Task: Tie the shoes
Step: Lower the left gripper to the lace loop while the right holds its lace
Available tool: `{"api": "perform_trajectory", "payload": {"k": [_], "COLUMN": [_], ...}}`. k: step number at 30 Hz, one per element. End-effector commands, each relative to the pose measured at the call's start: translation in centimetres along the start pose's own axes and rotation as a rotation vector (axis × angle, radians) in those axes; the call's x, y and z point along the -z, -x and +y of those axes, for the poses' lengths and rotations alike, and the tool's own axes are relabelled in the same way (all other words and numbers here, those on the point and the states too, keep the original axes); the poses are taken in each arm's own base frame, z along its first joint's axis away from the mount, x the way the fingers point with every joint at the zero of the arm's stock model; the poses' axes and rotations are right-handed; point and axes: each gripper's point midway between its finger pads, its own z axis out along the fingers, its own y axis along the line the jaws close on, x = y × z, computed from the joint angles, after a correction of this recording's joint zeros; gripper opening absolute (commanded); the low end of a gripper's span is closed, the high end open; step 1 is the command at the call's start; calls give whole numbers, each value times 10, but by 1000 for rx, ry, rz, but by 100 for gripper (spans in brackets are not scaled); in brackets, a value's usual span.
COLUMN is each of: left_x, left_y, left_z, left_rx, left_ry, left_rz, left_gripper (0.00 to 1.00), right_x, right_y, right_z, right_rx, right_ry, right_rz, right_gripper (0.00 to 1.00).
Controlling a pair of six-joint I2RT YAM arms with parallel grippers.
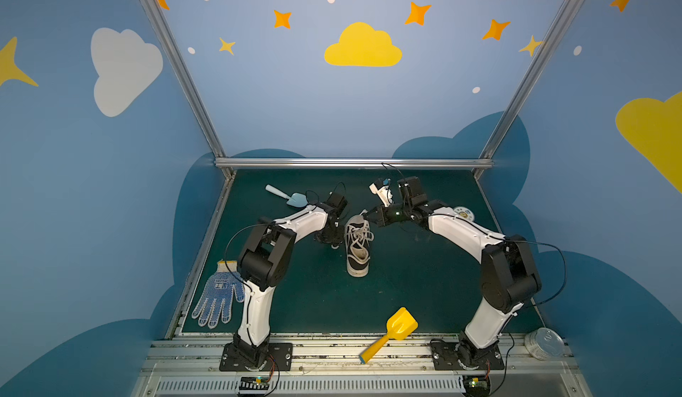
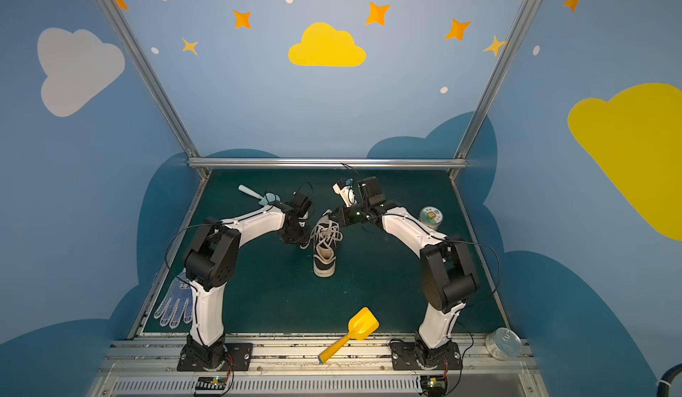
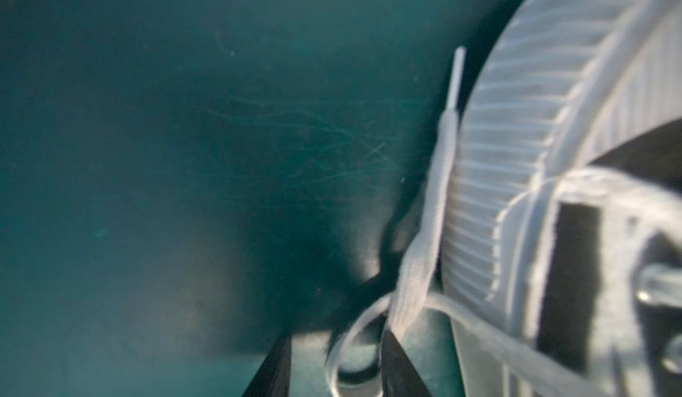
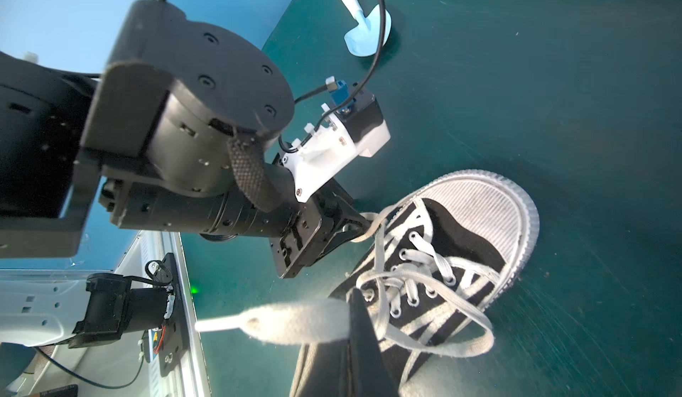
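Across the middle of the dark green table, upright on its sole between the two arms: one small black sneaker, white toe cap toward the back wall, heel toward the arm bases. Probably light, with soft canvas sides and a rubbery sole; likely to skid or tip under a hard sideways pull, so best tugged gently and evenly from both sides. Near the toe, right tool pressed together on one of the cream laces, pinching the flat woven part with the free end sticking out past the fingers. On the sneaker's left-arm side, left tool with fingers apart, straddling a loose loop of the other strand, nothing clamped as far as can be told. Limp, flat, slightly fuzzy cord by the look of it: easy to pinch, no shape of its own. Better taken on the weave just behind the stiff plastic tip, likely too thin and slick to hold.
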Motion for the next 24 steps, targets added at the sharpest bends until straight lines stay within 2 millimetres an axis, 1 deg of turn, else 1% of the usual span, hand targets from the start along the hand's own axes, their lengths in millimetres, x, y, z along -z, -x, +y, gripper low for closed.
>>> {"api": "perform_trajectory", "payload": {"k": [1, 2, 4, 8, 11, 14, 17, 19, 24], "left_x": [-13, -15, -15, -7, 6, 29, 55, 73, 112], "left_y": [-11, -12, -13, -13, -11, -7, -3, -1, 2], "left_z": [0, 0, 1, 4, 8, 15, 24, 30, 49], "left_rx": [-7, -6, -5, -9, -17, -28, -34, -33, -16], "left_ry": [8, 9, 12, 25, 42, 69, 92, 105, 128], "left_rz": [45, 44, 44, 27, 3, -37, -74, -98, -156], "left_gripper": [34, 30, 20, 4, 3, 3, 3, 3, 3], "right_x": [11, 12, 14, 18, 22, 28, 40, 51, 86], "right_y": [0, 0, -1, -1, -1, 1, 5, 6, 5], "right_z": [5, 5, 5, 4, 4, 5, 8, 9, 7], "right_rx": [-14, -21, -30, -51, -66, -80, -74, -66, -69], "right_ry": [3, 3, 8, 16, 18, 8, -16, -43, -127], "right_rz": [-10, -12, -18, -41, -51, -69, -100, -119, -162], "right_gripper": [0, 0, 0, 0, 0, 0, 0, 0, 0]}}
